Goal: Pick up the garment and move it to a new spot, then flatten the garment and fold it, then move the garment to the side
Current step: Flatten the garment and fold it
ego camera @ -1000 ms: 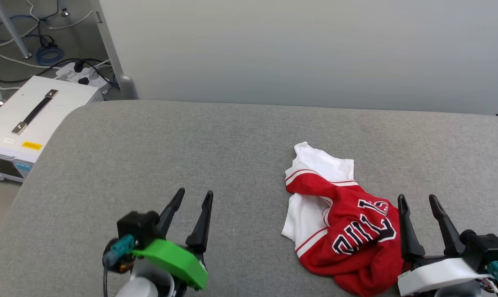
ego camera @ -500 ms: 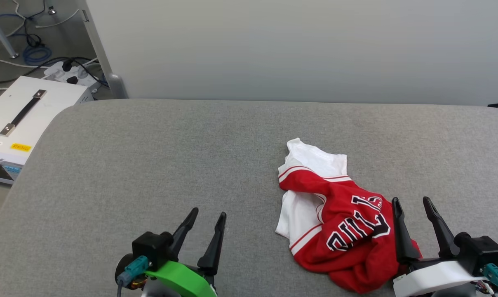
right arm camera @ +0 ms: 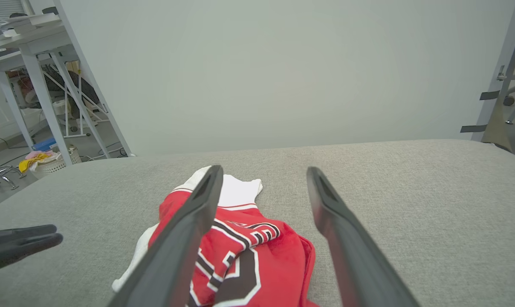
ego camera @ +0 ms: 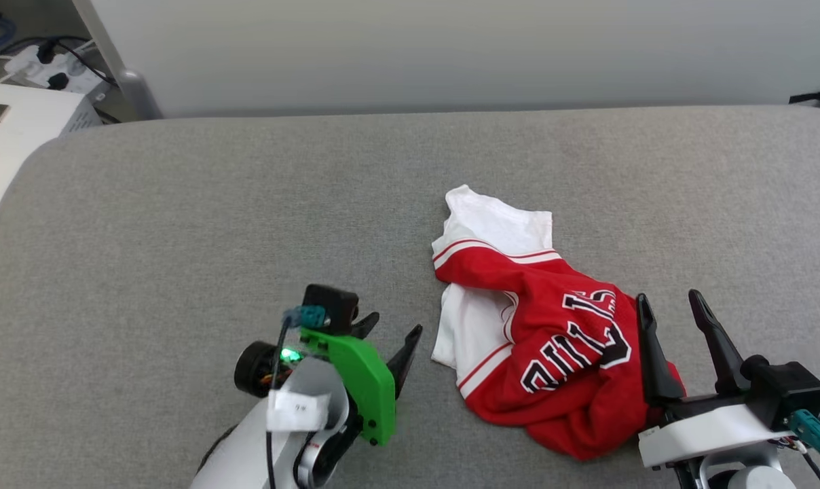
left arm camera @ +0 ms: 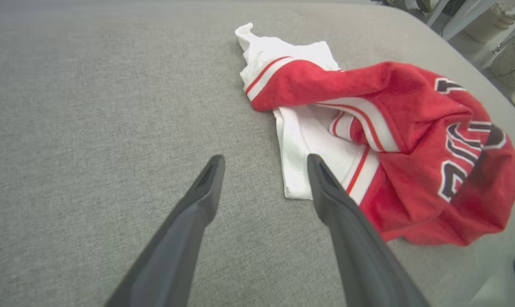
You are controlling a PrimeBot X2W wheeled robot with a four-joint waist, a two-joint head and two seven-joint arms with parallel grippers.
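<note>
One crumpled garment [ego camera: 552, 326], toward 4 o'clock on my grey bench [ego camera: 179, 224].
Its long axis runs 11 to 5 o'clock, white sleeve at 11. My two tools flank it, fingers apart and empty: left tool [ego camera: 395, 323] at 9, right tool [ego camera: 667, 297] at 3.

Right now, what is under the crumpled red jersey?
The jersey lies on the grey cushion. Its red cloth folds over its own white part. Whether anything else is beneath the heap cannot be seen; the cloth covers it.

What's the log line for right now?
garment: crumpled, unheld | left gripper: jaws open, near it | right gripper: jaws open, beside it
</note>
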